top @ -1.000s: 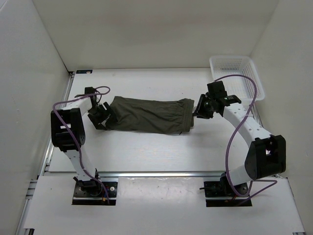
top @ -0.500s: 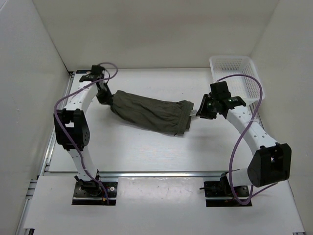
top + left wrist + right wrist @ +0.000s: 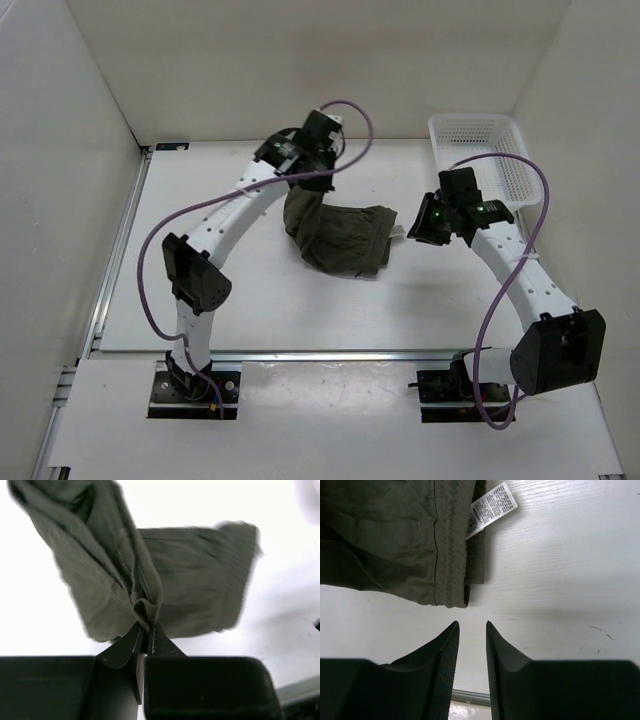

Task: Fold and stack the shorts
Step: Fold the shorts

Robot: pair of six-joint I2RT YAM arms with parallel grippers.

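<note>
The shorts (image 3: 200, 580) are matt olive cloth, soft and creased, with stitched seams. Their white label (image 3: 490, 507) looks like printed fabric. At lower frame, the right gripper (image 3: 471, 627) has 2 matt black fingers (image 3: 445, 650), finely ribbed plastic. The table (image 3: 560, 555) is white, faintly grained and scuffed.

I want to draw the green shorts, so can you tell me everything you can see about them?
The shorts are dark olive green, made of soft, wrinkly cloth. One end is bunched and pinched in the shut left gripper, which holds it up off the table. The other end, with the gathered waistband and a white printed label, lies flat on the table. The right gripper sits just beside the waistband, not touching it.
</note>
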